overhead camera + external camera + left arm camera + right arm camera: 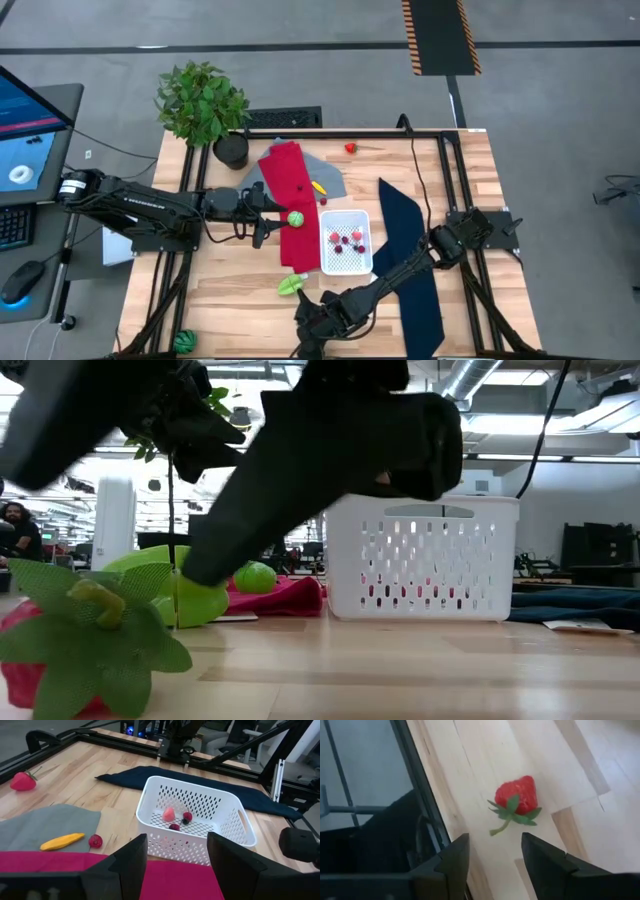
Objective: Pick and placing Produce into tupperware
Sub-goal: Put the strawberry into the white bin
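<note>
The white tub stands on the table between a red cloth and a navy cloth, with several small pink and red fruits in it. My left gripper is open over the red cloth, just left of a green ball and facing the tub. My right gripper is open near the table's near edge. It points at a red strawberry with green leaves lying on the wood. A light green piece lies near the tub's near left corner.
A yellow piece and a red berry lie on a grey cloth. Another strawberry sits by the far edge. A potted plant stands at the far left corner. The navy cloth runs right of the tub. Black frame rails border the table.
</note>
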{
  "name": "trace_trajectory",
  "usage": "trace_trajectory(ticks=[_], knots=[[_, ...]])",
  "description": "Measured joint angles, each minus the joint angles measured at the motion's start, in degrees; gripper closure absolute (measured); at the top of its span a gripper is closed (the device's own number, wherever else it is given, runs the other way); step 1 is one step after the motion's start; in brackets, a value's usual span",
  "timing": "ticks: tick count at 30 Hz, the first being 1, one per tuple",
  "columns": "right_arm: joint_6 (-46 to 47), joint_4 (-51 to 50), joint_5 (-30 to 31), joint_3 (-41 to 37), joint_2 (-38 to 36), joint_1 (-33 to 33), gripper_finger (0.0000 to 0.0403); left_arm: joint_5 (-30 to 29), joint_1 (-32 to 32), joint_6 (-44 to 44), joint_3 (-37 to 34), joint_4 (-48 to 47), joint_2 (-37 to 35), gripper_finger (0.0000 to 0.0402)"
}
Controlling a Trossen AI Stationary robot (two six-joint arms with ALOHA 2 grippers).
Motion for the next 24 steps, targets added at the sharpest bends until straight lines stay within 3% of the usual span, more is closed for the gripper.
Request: trace_trajectory(ticks=[24], knots=[[5.6, 0.6, 1.5, 0.0, 0.0, 0.6, 0.0212, 0.0, 0.0, 0.0, 0.0, 0.0, 0.0, 0.0205]])
